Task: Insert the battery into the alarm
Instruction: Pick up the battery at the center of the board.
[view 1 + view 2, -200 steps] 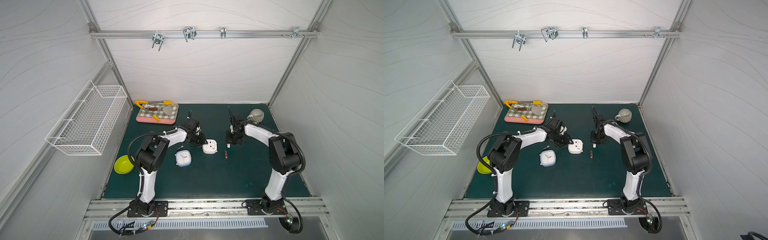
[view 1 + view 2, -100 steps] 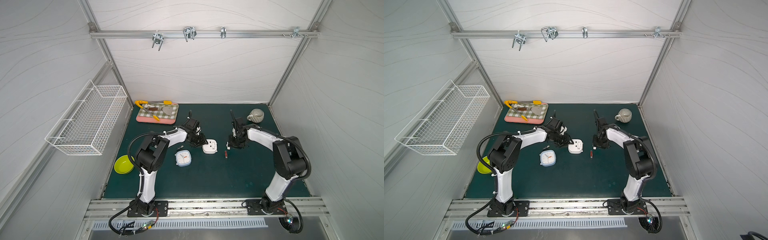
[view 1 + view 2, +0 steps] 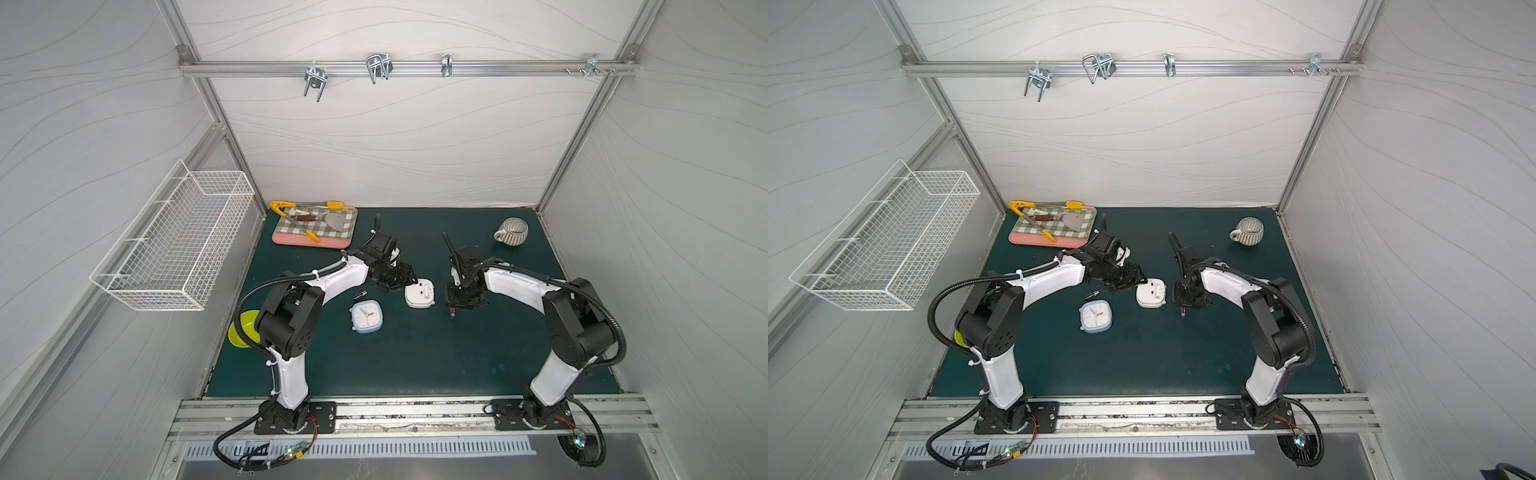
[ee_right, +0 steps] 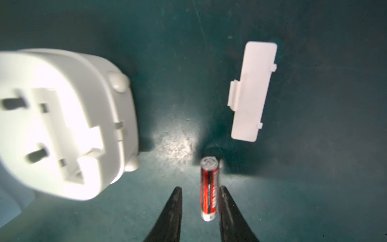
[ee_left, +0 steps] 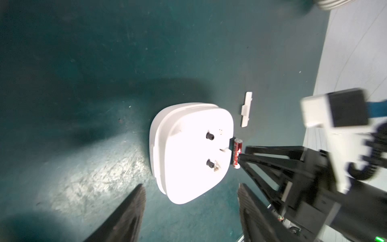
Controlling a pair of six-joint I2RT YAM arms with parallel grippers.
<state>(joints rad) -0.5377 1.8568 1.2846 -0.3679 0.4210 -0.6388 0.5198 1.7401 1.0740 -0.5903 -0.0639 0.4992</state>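
Right gripper (image 4: 200, 188) straddles the battery (image 4: 209, 188), jaws partly apart and not clamped: a gap shows at one finger, while contact at the other is hard to judge. In both top views the wrist hides most of the battery, which lies on the green mat (image 4: 314, 188) between the face-down white alarm (image 4: 62, 125) — overexposed, blurred — and a loose white cover (image 4: 251, 94). Left gripper (image 5: 190, 185) gapes wide and empty at the alarm's edge.

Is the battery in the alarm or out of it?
Out. The battery lies on the mat between the open fingers of the right gripper, beside the white alarm, not in it; the compartment cover lies off too.
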